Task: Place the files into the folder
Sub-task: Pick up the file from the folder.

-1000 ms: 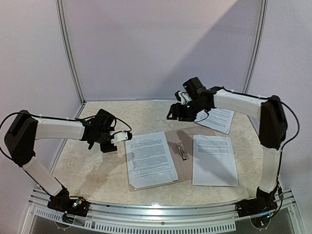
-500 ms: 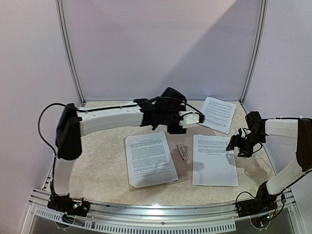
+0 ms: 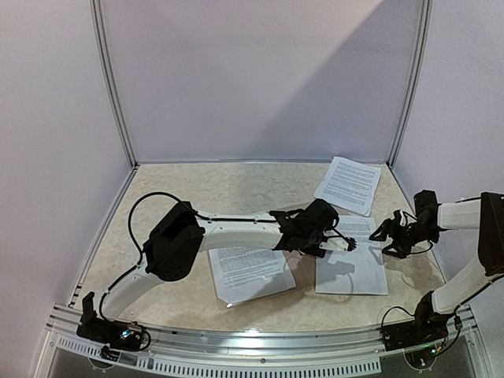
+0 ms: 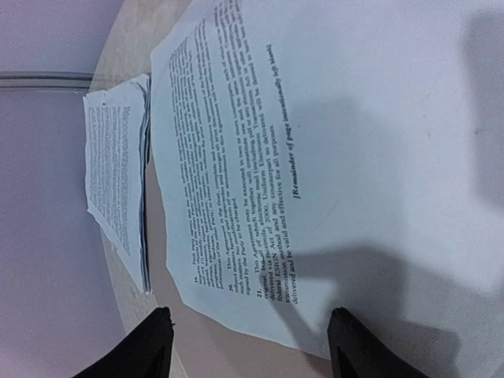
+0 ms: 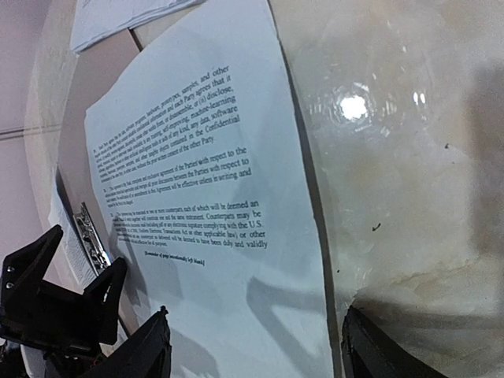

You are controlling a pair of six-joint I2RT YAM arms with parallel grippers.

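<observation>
The left arm stretches across the middle of the counter (image 3: 197,197), and the left gripper (image 3: 346,241) hangs low over the inner edge of a printed sheet (image 3: 352,266) that lies flat towards the counter's right edge. In the left wrist view its two fingers stand wide apart with nothing between them, and only the sheet's corner lies beneath.

The right gripper (image 3: 381,235) sits at the opposite, outer edge of the same sheet. It points inward at the left one, and its jaws are also spread wide and hold nothing. Its wrist view shows bare counter under one finger and paper under the other.

The folder (image 5: 98,87) lies open and flat in the middle of the counter, largely hidden under the left arm. Its metal clip (image 5: 89,236) runs along the centre. A second sheet (image 3: 250,273) rests on the folder's left half, near the counter's front edge. The right-hand sheet lies on the folder's right half. A small stack of files (image 3: 349,183) lies apart in the far right corner.
</observation>
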